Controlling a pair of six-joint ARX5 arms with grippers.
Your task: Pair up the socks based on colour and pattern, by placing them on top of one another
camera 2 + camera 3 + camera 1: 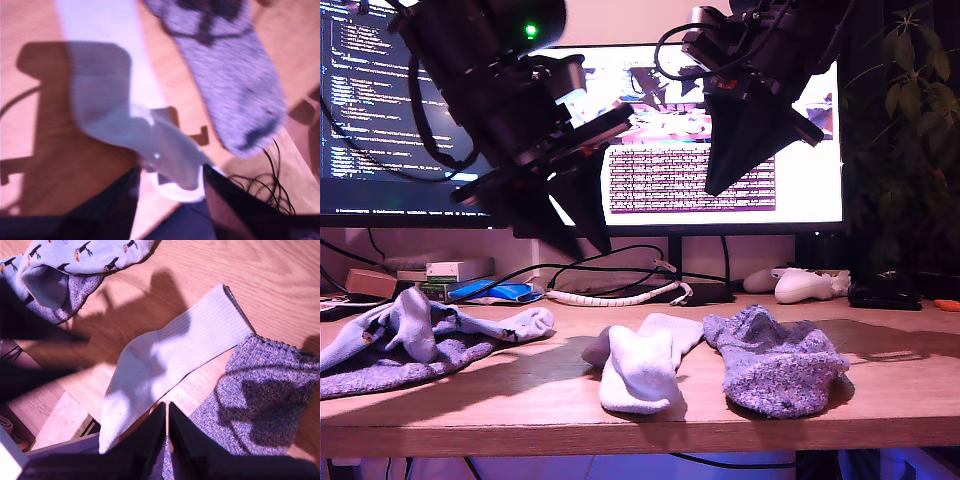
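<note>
Nearest the front edge of the worktop (pixel 880 400), at about six o'clock in the exterior view, lies a white sock (pixel 640 372). Its toe reaches almost to the edge, so a careless drag could pull it off. Whether a second white one hides under it cannot be told. Just beside it, toward four o'clock, a fuzzy grey sock (pixel 775 365) rests flat and unpaired. Its likely partner, the other grey sock (pixel 380 378), is well apart at eight o'clock, pinned beneath the blue patterned socks (pixel 415 322), which already lie heaped together. That heap would probably have to be lifted off before the grey pair can be stacked.

Bare wood between the heap and the white sock gives room to set things down.

Above, the first end effector (pixel 570 225) hangs at eleven o'clock, fingers spread and empty. The second end effector (pixel 720 185) hangs at one o'clock, clenched on nothing, clear of every sock.

Farther back, a game controller (pixel 805 286) and cables (pixel 610 297) crowd the rear, below the monitor (pixel 720 180).
</note>
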